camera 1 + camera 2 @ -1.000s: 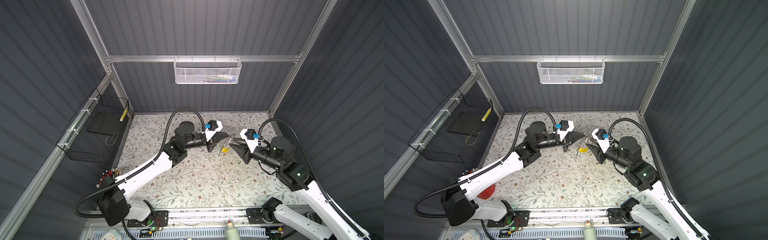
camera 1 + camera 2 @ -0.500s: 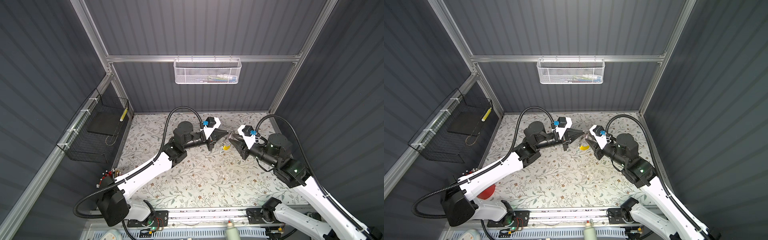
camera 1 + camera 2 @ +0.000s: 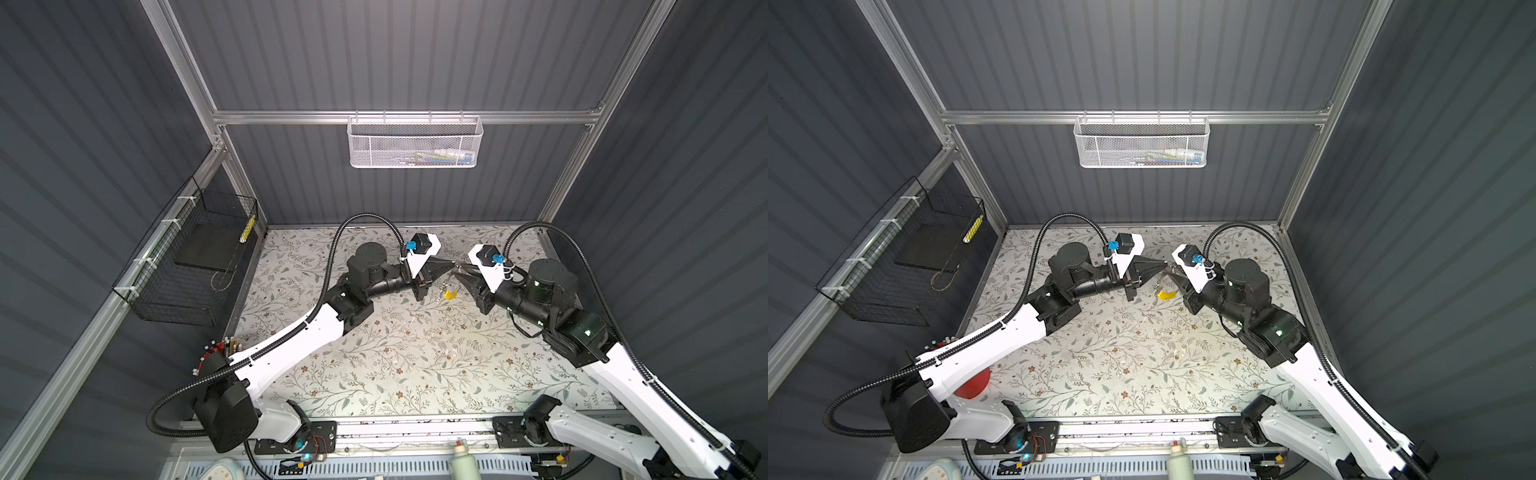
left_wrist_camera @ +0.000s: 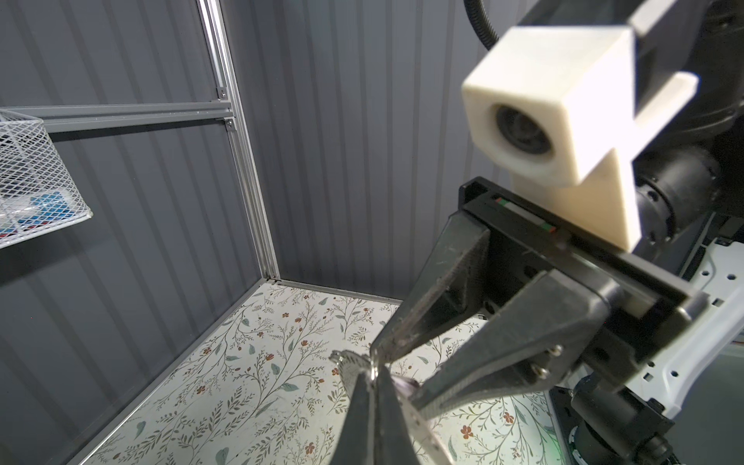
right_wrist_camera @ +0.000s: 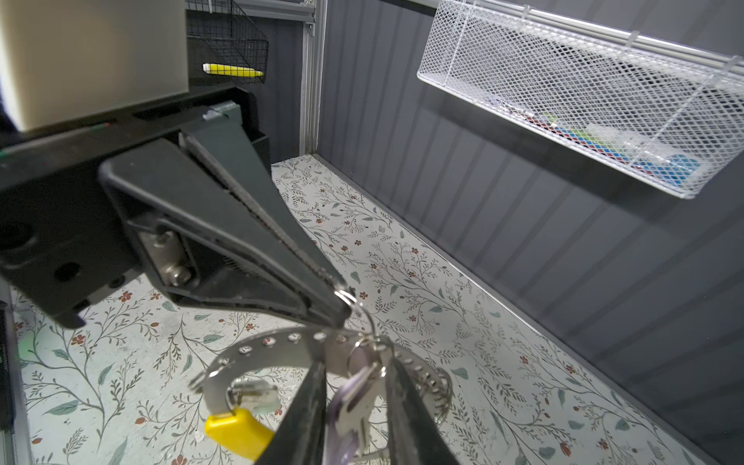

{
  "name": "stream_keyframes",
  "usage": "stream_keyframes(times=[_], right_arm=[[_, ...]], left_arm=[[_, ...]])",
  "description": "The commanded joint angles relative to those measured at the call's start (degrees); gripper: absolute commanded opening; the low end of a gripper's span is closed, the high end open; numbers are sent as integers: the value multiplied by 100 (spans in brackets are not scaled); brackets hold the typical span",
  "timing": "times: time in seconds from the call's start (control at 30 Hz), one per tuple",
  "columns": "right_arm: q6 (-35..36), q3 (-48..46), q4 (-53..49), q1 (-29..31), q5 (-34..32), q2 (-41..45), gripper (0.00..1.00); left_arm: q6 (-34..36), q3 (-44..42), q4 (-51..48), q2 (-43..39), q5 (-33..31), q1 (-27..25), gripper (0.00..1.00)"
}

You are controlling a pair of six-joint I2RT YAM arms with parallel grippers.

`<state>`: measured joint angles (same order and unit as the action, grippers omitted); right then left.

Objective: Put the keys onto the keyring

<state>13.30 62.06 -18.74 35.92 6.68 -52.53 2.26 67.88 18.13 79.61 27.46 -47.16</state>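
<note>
1. Your left gripper [image 5: 342,298] is shut tight, pinching a small split ring [image 5: 351,297] at its very tip. In both top views it reaches in toward the middle, over the back of the table [image 3: 395,361].
2. Your right gripper [image 5: 356,360] faces it almost tip to tip [image 3: 457,270]. Its jaws stand partly apart, with a clear gap between them in the left wrist view [image 4: 396,372].
3. The keyring [image 5: 282,342], a silvery curved band with a row of holes, hangs in the air between the two grippers, above the table. It passes just under the left tips and across the right fingers [image 5: 306,402].
4. The yellow piece [image 5: 237,430] sits at one end of the band and hangs lowest. In both top views you see it just below where the tips meet [image 3: 1167,294].
5. A key with a purplish head [image 5: 354,406] dangles in the gap between the right fingers. You cannot tell whether the pads touch it.
6. A key with a pale head [image 5: 253,392] hangs just beside the yellow piece.
</note>
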Motion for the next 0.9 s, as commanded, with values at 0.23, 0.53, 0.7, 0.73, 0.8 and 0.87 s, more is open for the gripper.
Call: stream_keyframes(times=[0.23,0.53,0.7,0.73,0.8,0.87], right_arm=[[323,182,-323,65,-426,15,12],[877,286,-632,73,-548,39,0],[1135,230,-794,81,-662,94,0],[1182,203,-827,86,-583,101,0],[1203,156,-879,90,-403,71,0],[1214,130,-937,95,-94,12,0]], left_arm=[[-152,248,46,-81,260,-36,0],[-485,411,44,138,1145,-39,0],[-442,482,-170,142,1244,-5,0],[-467,459,-125,142,1244,-2,0],[-545,417,25,133,1228,2,0],[-652,377,224,142,1240,0,0]])
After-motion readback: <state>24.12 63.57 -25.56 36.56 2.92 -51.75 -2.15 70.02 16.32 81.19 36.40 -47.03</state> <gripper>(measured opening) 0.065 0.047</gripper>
